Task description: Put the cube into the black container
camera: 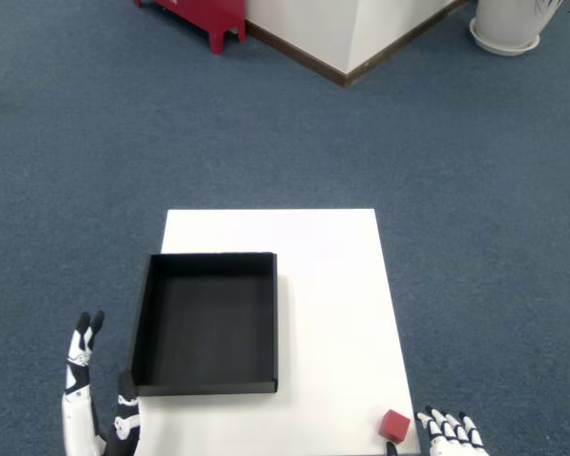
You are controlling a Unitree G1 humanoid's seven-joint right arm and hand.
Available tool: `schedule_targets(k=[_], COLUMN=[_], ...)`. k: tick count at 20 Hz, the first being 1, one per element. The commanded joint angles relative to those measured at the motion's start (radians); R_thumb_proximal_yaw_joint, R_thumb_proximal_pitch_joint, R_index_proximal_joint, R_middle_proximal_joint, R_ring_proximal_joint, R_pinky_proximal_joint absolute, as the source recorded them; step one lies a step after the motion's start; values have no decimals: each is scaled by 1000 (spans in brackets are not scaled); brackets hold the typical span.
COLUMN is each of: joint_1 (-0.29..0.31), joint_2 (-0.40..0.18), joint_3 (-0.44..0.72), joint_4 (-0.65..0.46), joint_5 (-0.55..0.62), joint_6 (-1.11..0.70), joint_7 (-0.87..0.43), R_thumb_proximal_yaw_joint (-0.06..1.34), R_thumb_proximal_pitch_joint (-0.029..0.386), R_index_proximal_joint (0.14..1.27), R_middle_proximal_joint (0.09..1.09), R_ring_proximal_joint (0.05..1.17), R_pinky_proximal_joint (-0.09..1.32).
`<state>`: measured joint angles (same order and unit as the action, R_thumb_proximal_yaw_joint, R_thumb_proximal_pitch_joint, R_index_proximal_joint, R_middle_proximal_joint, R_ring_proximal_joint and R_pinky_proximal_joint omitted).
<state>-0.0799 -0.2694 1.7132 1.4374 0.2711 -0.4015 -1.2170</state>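
Observation:
A small red cube (395, 425) lies on the white table (328, 285) near its front right corner. The black container (207, 322), a shallow open tray with nothing in it, sits on the left half of the table. My right hand (451, 434) shows only its fingertips at the bottom edge, just right of the cube with the thumb tip at the cube's near side, fingers spread and holding nothing. The left hand (95, 399) stands beside the container's front left corner, fingers up and apart.
Blue carpet surrounds the table. Far off at the top are a red stand (201, 16), a white wall corner with a brown skirting (347, 43) and a white pot base (509, 26).

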Motion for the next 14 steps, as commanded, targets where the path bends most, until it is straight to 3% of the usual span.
schedule_targets(k=[1,14], joint_1=[25,39], joint_2=[-2,-13], joint_3=[39,52], joint_4=[8,9], joint_5=[-55,-73], joint_6=[49,13], joint_7=[54,-54], R_thumb_proximal_yaw_joint=[682,679], R_thumb_proximal_pitch_joint=[31,31], R_index_proximal_joint=[560,555], R_middle_proximal_joint=[226,223], R_ring_proximal_joint=[254,241], R_pinky_proximal_joint=[54,15])
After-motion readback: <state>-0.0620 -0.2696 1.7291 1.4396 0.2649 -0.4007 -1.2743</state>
